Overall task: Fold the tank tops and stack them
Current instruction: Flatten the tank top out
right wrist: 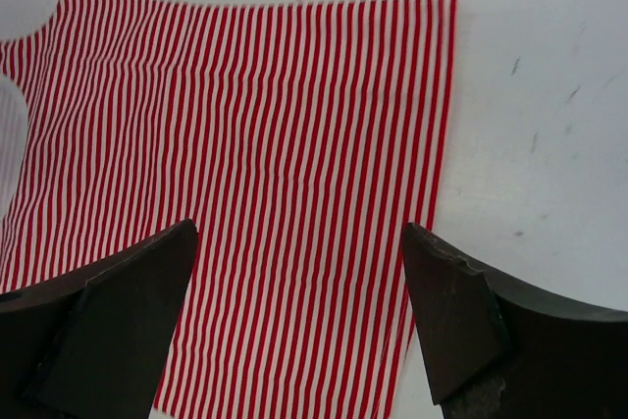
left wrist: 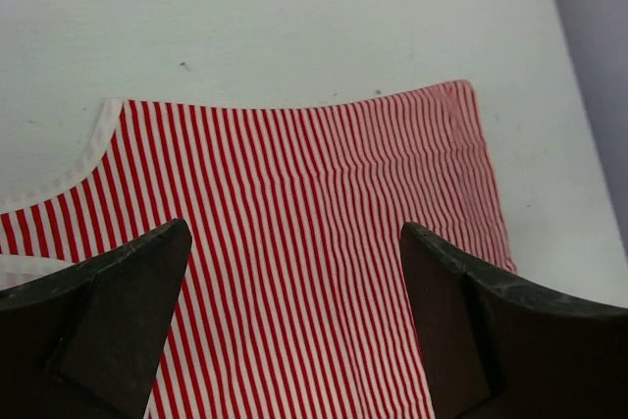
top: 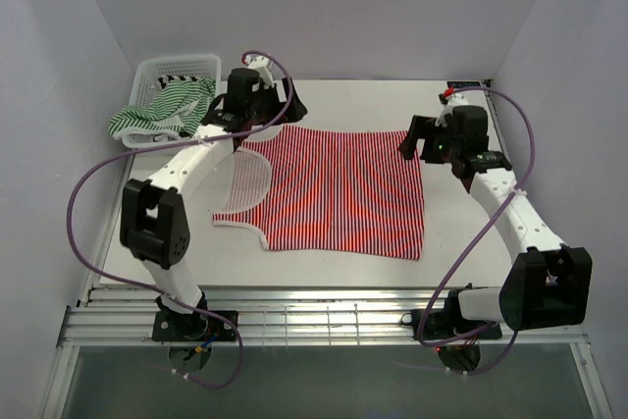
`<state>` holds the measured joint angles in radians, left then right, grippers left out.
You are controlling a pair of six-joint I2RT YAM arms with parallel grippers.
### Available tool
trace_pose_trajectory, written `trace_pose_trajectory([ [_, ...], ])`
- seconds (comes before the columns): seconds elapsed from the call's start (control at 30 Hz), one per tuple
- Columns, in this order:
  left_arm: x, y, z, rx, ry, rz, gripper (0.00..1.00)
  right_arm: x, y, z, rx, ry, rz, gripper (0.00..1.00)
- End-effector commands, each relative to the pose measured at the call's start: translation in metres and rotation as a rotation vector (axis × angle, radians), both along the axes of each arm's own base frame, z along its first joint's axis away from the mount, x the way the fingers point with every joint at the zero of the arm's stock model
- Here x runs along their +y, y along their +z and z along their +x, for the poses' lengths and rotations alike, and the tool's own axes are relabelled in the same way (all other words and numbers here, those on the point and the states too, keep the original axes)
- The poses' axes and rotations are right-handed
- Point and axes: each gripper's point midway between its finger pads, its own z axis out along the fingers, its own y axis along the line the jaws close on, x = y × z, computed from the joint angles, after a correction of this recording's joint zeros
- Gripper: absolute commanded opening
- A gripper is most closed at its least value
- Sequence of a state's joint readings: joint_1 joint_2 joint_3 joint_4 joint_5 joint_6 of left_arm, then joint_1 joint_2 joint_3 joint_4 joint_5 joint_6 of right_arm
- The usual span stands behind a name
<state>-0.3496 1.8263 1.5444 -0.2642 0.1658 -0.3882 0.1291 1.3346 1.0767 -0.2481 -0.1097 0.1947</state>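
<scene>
Now red-striped tank top (top: 343, 188) flat, long axis left-right, neckline left.

White table (top: 329, 270) under flat red-and-white tank top (top: 343, 193), basket (top: 162, 74) far-left

We're running two white tube arms with chunky black joint blocks, left arm (top: 186, 169) and right arm (top: 510, 208). Purple cables (top: 71, 213) loop off at 9 and 5 o'clock. The left gripper (left wrist: 294, 231) and right gripper (right wrist: 299, 231) have dark, scuffed wedge fingers (left wrist: 118, 311).
</scene>
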Motion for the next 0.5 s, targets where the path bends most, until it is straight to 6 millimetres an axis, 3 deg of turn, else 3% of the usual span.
trace_pose_trajectory([
  [0.0, 0.003, -0.020, -0.040, 0.064, 0.004, -0.058, 0.98, 0.027, -0.046, -0.045, 0.148, 0.079, 0.066, 0.90],
  [0.1, -0.002, -0.042, -0.067, 0.124, 0.004, -0.064, 0.98, 0.033, -0.057, -0.060, 0.177, 0.108, 0.074, 0.90],
  [0.13, 0.000, -0.061, -0.082, 0.167, 0.000, -0.058, 0.98, 0.036, -0.066, -0.066, 0.210, 0.117, 0.082, 0.90],
  [0.2, -0.004, -0.077, -0.093, 0.199, -0.017, -0.069, 0.98, 0.041, -0.078, -0.071, 0.240, 0.133, 0.100, 0.90],
  [0.23, -0.002, -0.094, -0.100, 0.239, -0.015, -0.056, 0.98, 0.043, -0.091, -0.077, 0.279, 0.140, 0.109, 0.90],
  [0.37, 0.001, -0.128, -0.108, 0.316, -0.011, -0.025, 0.98, 0.047, -0.117, -0.077, 0.349, 0.148, 0.114, 0.90],
  [0.47, 0.004, -0.149, -0.103, 0.351, 0.015, 0.007, 0.98, 0.044, -0.134, -0.069, 0.391, 0.123, 0.091, 0.90],
])
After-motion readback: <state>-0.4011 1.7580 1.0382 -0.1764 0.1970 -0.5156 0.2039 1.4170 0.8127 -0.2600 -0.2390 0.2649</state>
